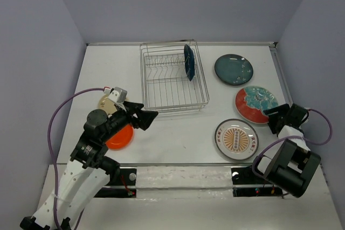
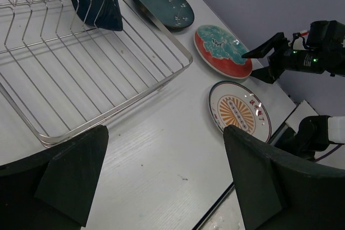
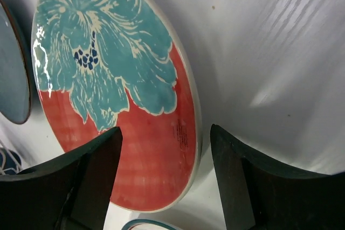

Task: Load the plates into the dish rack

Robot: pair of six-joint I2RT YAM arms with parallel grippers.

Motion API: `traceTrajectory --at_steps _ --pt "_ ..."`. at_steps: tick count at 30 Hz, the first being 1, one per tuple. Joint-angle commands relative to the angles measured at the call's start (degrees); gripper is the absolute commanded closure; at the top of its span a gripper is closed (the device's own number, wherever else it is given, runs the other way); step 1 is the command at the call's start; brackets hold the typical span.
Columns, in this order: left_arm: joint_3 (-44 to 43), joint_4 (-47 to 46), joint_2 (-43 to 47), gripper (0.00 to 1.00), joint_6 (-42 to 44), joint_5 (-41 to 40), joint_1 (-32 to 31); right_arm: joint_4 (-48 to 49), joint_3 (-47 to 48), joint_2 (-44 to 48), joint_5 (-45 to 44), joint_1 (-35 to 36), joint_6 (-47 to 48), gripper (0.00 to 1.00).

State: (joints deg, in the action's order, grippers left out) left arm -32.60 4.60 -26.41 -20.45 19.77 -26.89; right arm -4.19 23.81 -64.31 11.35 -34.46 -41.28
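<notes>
My right fingers [image 1: 271, 121]: released and set wide apart, grasping nothing. In the right wrist view the near rim of the red plate [image 3: 118, 106] shows in the gap between them.
Red plate: flat on the desk [image 1: 178, 144], at about 10 o'clock from my right fingers and just beside them. I cannot tell whether either finger touches the rim.
Axis: the plate is round, so any rim point would do. The rim section facing me at 4 o'clock is the closest.
My left fingers [image 1: 150, 119]: released, spread fully, empty. They hover off the near left corner of the dish rack [image 1: 178, 107], above the desk.
Nearer arm: my right one by far. My left is well apart from the red plate, across the desk.
Dish rack: at about 9 to 10 o'clock from the red plate. One dark blue plate [image 1: 188, 62] stands on edge at its far right.
Slots: judging by the blue plate, a plate's faces should look toward 3 and 9 o'clock.
Next, as I judge it: pinch the rim, tip the plate upright, then carry it toward 9 o'clock.
</notes>
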Motion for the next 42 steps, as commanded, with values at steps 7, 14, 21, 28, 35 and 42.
traceTrajectory --at_steps 7,14,21,28,35,42 --pt "-0.10 -1.35 0.57 0.01 0.50 0.36 -0.70 16.48 -2.81 -12.05 7.89 -0.52 -7.23 0.44" --pt "-0.10 -1.44 0.49 0.01 0.41 -0.52 -0.53 20.53 -4.12 -15.50 9.22 -1.05 -10.14 0.76" --pt "-0.18 -1.52 -0.57 0.01 0.41 -0.26 -0.09 16.16 -6.67 -2.35 5.00 -1.05 -9.70 0.93" --pt "-0.01 -1.61 -1.09 0.01 0.32 -0.08 0.26 1.13 -2.47 18.24 0.07 -1.05 -6.98 0.93" --pt "0.08 -1.96 -2.15 0.01 0.23 0.53 0.97 -5.13 10.27 26.96 3.32 0.44 -2.67 0.93" --pt "0.08 -2.14 -2.76 0.01 0.14 0.71 2.20 -5.40 24.15 25.12 6.04 6.41 -0.39 0.93"
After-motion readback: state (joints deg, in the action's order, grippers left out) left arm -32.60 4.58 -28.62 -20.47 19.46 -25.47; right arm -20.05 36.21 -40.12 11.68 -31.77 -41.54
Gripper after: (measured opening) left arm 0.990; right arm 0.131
